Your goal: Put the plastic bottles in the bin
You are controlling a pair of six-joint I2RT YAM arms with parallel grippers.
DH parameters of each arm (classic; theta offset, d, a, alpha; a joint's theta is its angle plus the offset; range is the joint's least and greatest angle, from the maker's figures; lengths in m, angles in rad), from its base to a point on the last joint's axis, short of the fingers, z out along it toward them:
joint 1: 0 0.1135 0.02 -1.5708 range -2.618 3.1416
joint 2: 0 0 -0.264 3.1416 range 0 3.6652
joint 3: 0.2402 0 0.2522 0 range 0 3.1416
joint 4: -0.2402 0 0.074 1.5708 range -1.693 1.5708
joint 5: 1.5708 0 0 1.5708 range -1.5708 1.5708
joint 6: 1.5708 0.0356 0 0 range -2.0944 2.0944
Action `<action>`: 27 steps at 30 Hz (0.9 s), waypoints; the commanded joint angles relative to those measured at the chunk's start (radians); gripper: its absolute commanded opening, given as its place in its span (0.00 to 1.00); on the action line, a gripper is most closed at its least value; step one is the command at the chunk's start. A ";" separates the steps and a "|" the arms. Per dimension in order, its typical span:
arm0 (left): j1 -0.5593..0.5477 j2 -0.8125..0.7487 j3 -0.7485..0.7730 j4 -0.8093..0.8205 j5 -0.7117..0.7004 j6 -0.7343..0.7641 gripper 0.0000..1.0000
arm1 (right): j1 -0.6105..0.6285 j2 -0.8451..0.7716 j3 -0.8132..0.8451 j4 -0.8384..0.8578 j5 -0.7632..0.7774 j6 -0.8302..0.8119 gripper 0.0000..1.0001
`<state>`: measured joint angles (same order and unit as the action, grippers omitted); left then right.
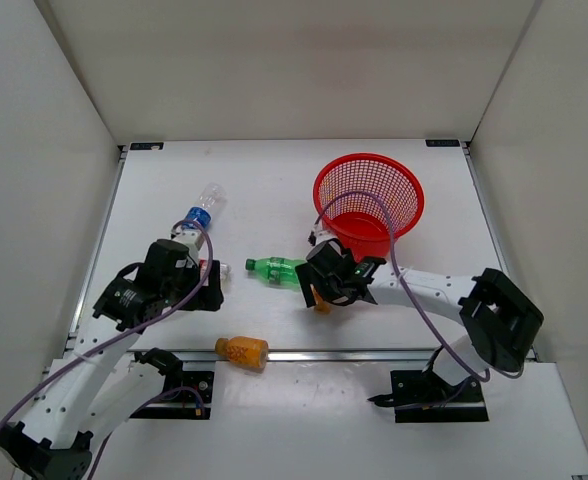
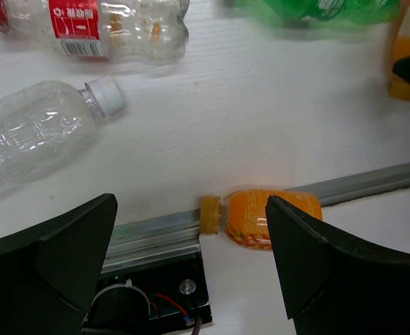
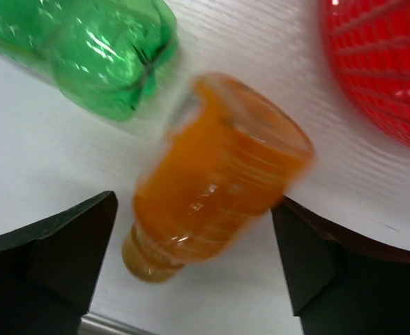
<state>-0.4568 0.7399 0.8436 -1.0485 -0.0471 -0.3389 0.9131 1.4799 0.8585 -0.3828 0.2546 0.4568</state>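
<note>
The red mesh bin [image 1: 367, 195] stands at the back right and holds no bottle that I can see; its wall shows in the right wrist view [image 3: 383, 63]. My right gripper [image 1: 321, 290] [image 3: 193, 202] is open, its jaws either side of a blurred orange bottle [image 3: 219, 174] and not gripping it, beside the green bottle [image 1: 274, 270] [image 3: 86, 49]. My left gripper [image 1: 202, 285] [image 2: 191, 201] is open and empty above a second orange bottle [image 2: 261, 216] [image 1: 242, 350] lying on the front rail. The red-labelled bottle [image 2: 86, 24] and the plain clear bottle [image 2: 38, 129] lie near it. The blue-labelled bottle [image 1: 199, 213] lies further back.
A metal rail [image 2: 372, 183] runs along the table's front edge, with the left arm's black base mount [image 2: 156, 300] just below it. White walls enclose the table at the back and both sides.
</note>
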 commanded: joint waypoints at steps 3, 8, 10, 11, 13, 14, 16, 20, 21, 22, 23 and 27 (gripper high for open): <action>-0.029 0.001 0.028 -0.045 0.040 0.037 0.98 | 0.000 0.074 -0.004 0.196 -0.027 0.039 0.82; -0.017 0.004 0.002 -0.059 0.090 0.012 0.99 | 0.021 0.059 0.017 0.153 0.001 0.076 0.44; -0.035 0.007 -0.014 -0.059 0.108 -0.038 0.99 | 0.043 0.014 0.033 0.118 0.028 0.063 0.25; -0.046 0.006 -0.026 -0.062 0.121 -0.049 0.98 | 0.049 -0.019 0.036 0.087 0.023 0.063 0.20; -0.059 -0.014 -0.050 -0.053 0.142 -0.106 0.99 | 0.069 -0.070 0.042 0.050 -0.009 0.048 0.17; -0.062 -0.026 -0.067 -0.045 0.153 -0.120 0.99 | 0.081 -0.119 0.037 0.030 -0.038 0.043 0.15; -0.063 -0.039 -0.089 -0.039 0.168 -0.164 0.99 | 0.083 -0.179 0.054 0.013 -0.108 0.013 0.11; -0.071 -0.047 -0.135 -0.004 0.170 -0.198 0.98 | 0.079 -0.231 0.218 -0.062 -0.219 -0.093 0.11; -0.077 -0.039 -0.132 -0.004 0.165 -0.206 0.99 | 0.061 -0.230 0.252 -0.095 -0.222 -0.131 0.11; -0.079 -0.025 -0.123 0.017 0.168 -0.201 0.99 | 0.044 -0.228 0.323 -0.135 -0.216 -0.148 0.12; -0.085 -0.002 -0.104 0.028 0.150 -0.212 0.99 | 0.023 -0.224 0.386 -0.142 -0.203 -0.186 0.12; -0.121 0.082 -0.022 0.096 0.116 -0.184 0.99 | -0.133 -0.230 0.497 -0.162 -0.228 -0.244 0.12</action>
<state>-0.5587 0.7773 0.7444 -1.0454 0.0921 -0.5213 0.8791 1.2743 1.2907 -0.5034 0.0395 0.2958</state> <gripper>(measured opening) 0.987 0.643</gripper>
